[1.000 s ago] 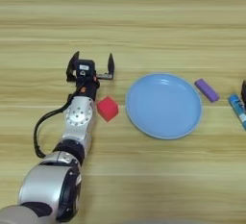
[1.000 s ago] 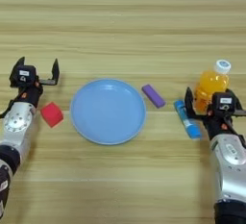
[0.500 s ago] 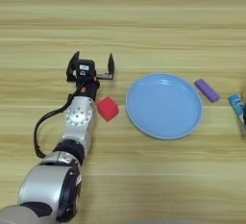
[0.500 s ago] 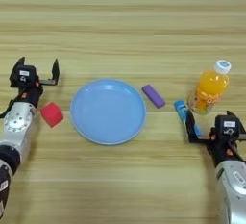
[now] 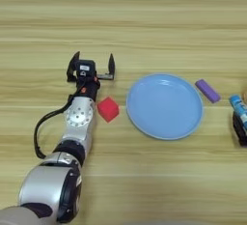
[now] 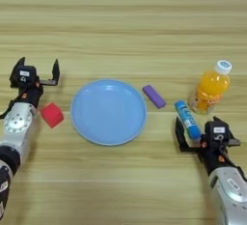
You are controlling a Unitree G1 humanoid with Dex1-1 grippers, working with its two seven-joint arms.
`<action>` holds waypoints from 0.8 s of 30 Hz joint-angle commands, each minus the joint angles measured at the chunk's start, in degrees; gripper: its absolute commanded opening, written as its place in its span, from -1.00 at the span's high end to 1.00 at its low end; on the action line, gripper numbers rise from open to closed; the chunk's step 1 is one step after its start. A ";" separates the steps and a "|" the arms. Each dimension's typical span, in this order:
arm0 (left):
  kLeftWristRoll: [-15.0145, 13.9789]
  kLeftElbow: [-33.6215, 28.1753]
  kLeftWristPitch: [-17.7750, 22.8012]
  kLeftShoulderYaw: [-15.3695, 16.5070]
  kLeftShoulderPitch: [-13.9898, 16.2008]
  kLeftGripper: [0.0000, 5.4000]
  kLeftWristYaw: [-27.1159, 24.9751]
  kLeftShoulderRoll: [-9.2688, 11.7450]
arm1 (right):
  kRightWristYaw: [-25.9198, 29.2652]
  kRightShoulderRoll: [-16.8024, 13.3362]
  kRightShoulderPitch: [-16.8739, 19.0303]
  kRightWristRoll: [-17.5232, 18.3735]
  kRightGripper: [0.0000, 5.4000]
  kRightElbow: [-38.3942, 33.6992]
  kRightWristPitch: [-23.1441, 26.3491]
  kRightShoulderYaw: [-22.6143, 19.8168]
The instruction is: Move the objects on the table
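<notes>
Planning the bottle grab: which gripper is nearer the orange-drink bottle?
Right. The right gripper sits just below the orange-drink bottle; the left gripper is far across the plate.

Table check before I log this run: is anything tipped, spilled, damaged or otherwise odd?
Nothing stands out. The bottle stands upright with its cap on, no liquid on the table. The cube, bar and tube lie flat beside the plate, which holds nothing. Both end effectors, left and right, are open and hold nothing.

Bright even light, soft shadows, slight blur
</notes>
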 commanded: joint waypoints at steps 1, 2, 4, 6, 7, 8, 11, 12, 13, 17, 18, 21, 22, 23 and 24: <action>0.81 0.14 -0.38 -0.24 -0.77 -1.00 0.34 0.01 | 0.31 0.16 -1.26 -0.29 -0.99 2.20 0.29 0.43; 0.81 0.17 -0.37 -0.25 -0.78 -1.00 0.34 0.00 | 0.30 0.20 -1.51 -0.40 -0.99 2.70 0.24 0.56; 0.82 0.20 -0.35 -0.25 -0.82 -1.00 0.34 0.02 | 0.38 0.28 -2.11 -0.64 -0.99 3.78 0.18 1.01; 0.82 0.20 -0.35 -0.26 -0.83 -1.00 0.35 0.02 | 0.40 0.36 -2.66 -0.82 -0.99 4.48 0.39 1.48; 0.82 0.19 -0.36 -0.26 -0.82 -1.00 0.34 0.03 | 0.41 0.38 -2.87 -0.88 -0.99 4.69 0.52 1.72; 0.83 0.17 -0.37 -0.26 -0.80 -1.00 0.34 0.03 | 0.44 0.40 -3.07 -0.92 -0.99 4.96 0.69 1.92; 0.86 0.10 -0.40 -0.29 -0.75 -1.00 0.38 0.01 | 0.42 0.35 -3.75 -1.17 -0.99 6.27 0.79 2.46; 0.87 0.09 -0.41 -0.30 -0.73 -1.00 0.39 0.01 | 0.42 0.30 -3.94 -1.19 -0.99 6.62 0.95 2.58; 0.88 0.05 -0.42 -0.31 -0.71 -1.00 0.41 -0.01 | 0.38 0.23 -4.04 -1.27 -0.99 6.82 1.18 2.68; 0.90 0.00 -0.44 -0.33 -0.69 -1.00 0.47 -0.06 | 0.51 -0.07 -3.94 -1.77 -0.91 7.18 1.51 3.09; 0.90 0.01 -0.43 -0.33 -0.70 -1.00 0.48 -0.07 | 0.53 -0.11 -3.88 -1.87 -0.89 7.25 1.47 3.15; 0.88 0.14 -0.41 -0.30 -0.76 -1.00 0.47 -0.05 | 0.51 -0.50 -3.66 -2.83 -0.79 7.51 1.69 3.76; 0.87 0.17 -0.40 -0.29 -0.79 -1.00 0.47 -0.05 | 0.50 -0.59 -3.61 -3.08 -0.73 7.60 1.75 3.95; 0.86 0.19 -0.39 -0.28 -0.80 -1.00 0.47 -0.04 | 0.53 -0.67 -3.57 -3.32 -0.67 7.70 1.76 4.13; 0.86 0.20 -0.39 -0.28 -0.81 -1.00 0.46 -0.04 | 0.56 -0.72 -3.53 -3.48 -0.62 7.78 1.82 4.31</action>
